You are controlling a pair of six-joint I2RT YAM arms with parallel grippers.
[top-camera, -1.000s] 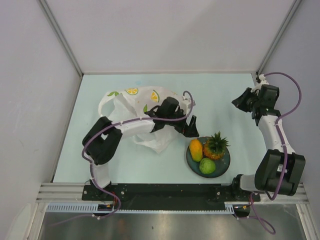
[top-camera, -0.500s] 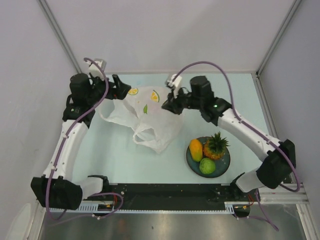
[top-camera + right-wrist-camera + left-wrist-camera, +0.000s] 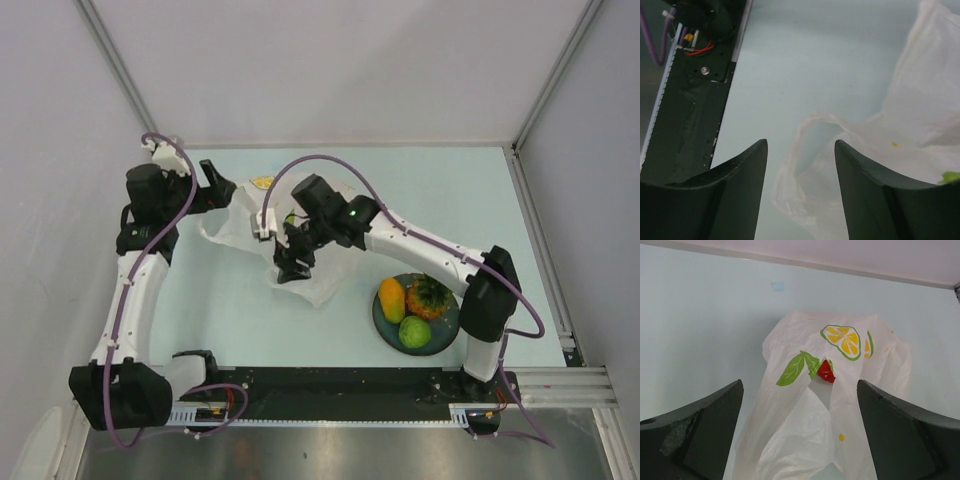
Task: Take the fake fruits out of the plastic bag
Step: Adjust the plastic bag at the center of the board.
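- Lying slumped on the smooth, pale worktop [image 3: 450, 190], the plastic bag [image 3: 840, 420] is the biggest thing here: thin, crinkly, translucent white film printed with citrus slices and green leaves. It sits left of centre, between the 2 arms, probably so each can work 1 end.
- At the bag's far-left end the left tool [image 3: 799, 405] has its 2 dark fingers spread wide. It holds nothing and aims straight down the bag, a fair position for pinning or pinching the film.
- Reaching over the bag's near edge, the right tool [image 3: 800, 150] also has its fingers apart and empty. It hangs just above a limp handle loop [image 3: 812, 122], which looks like the easiest part to hook and lift.
- To the right, well apart from the bag, a dark round plate [image 3: 448, 330] serves as the drop-off.
- On it are 3 glossy plastic pieces: an orange pineapple [image 3: 430, 293] with a spiky green crown, a smooth yellow-orange mango [image 3: 391, 299] and a green round fruit [image 3: 415, 331].
- Inside the bag, a small red fruit [image 3: 826, 372] shows through a gap in the folds, so the task is only partly done.
- A green scrap shows at the edge of the right wrist view; I cannot tell whether it is print or fruit.
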